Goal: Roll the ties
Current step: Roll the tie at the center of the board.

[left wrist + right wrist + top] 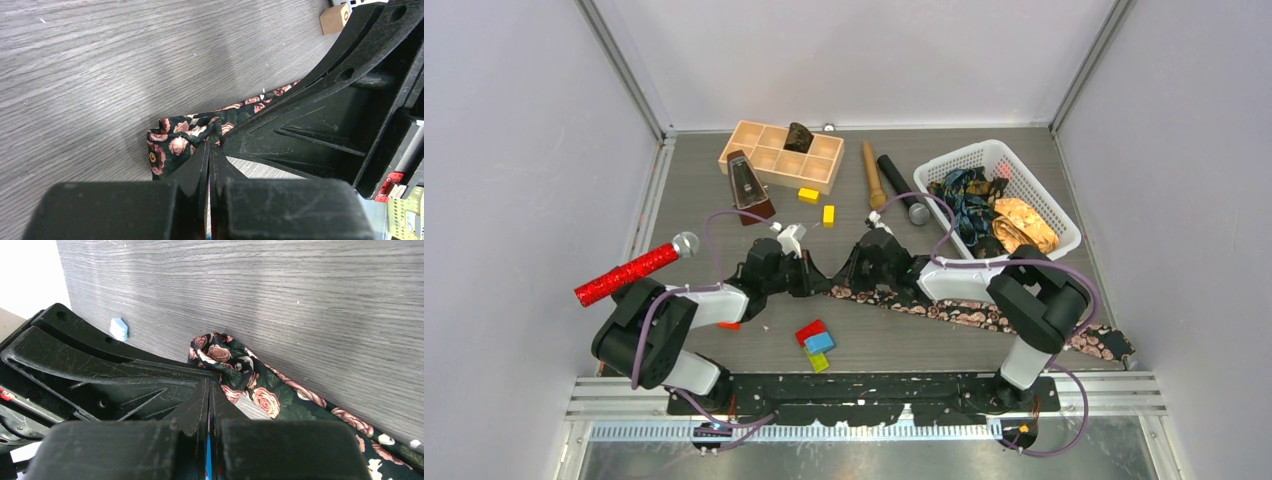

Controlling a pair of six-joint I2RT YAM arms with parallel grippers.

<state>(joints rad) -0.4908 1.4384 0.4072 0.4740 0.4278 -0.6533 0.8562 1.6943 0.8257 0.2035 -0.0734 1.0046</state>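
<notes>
- black fabric necktie with pink rose print (964,312): lies on the grey wood-grain counter (894,350), running from the middle toward the near right corner; the end at the middle is bunched into a small fold.
- left jaws: clenched, tips pinching that folded end from the left.
- right jaws: clenched, tips pinching the same fold from the right, close against the left tips.
- white plastic lattice basket (972,152): back right; holds a crumpled dark blue-teal necktie (964,195) and a golden-orange necktie (1026,226), side by side.
- pale wooden compartment tray (734,140): back centre; a dark brown fabric roll (798,137) sits in one back-row compartment.
- red glittery microphone (629,272): far left, beside the left arm.
- brown pyramid metronome (746,185): just in front of the tray.
- two small yellow blocks (809,195): near the tray's front edge.
- red, blue and green blocks (816,342): clustered near the front, between the arms.
- tan wooden cylinder (873,172) and black microphone (902,187): side by side, left of the basket.
</notes>
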